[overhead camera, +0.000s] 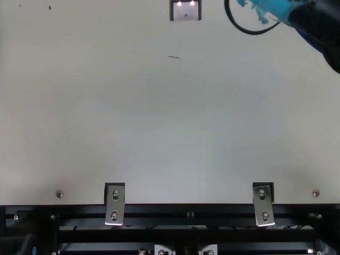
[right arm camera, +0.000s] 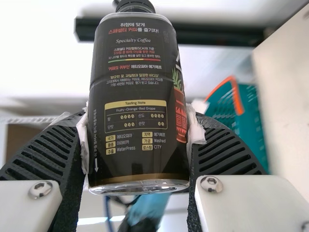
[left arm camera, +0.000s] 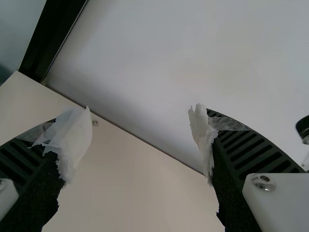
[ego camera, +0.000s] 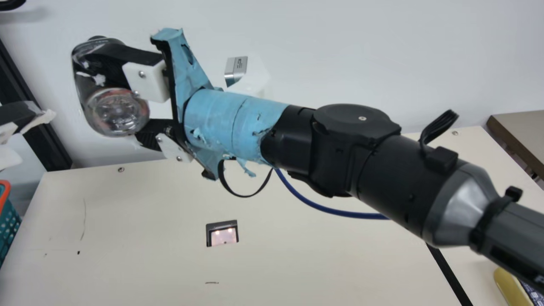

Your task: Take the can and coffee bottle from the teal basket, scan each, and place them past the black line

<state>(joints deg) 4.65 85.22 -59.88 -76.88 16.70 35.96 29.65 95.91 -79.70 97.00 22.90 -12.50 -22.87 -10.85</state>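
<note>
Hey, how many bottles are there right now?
1: the coffee bottle, clamped in the right gripper. More may be hidden in the teal basket, cut off at the main view's left edge.

Soft light is washing the desk (ego camera: 340, 263); the scanner (ego camera: 223, 238) is glowing; in the right wrist view, the teal basket (right arm camera: 252, 121) is blurring.

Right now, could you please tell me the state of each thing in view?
Coffee bottle: capped, held up off the table.
Right gripper: shut on the bottle.
Left gripper: open, empty.
Scanner: lit.
Teal basket: fill unclear.
Yellow item: beyond the black line.
</note>
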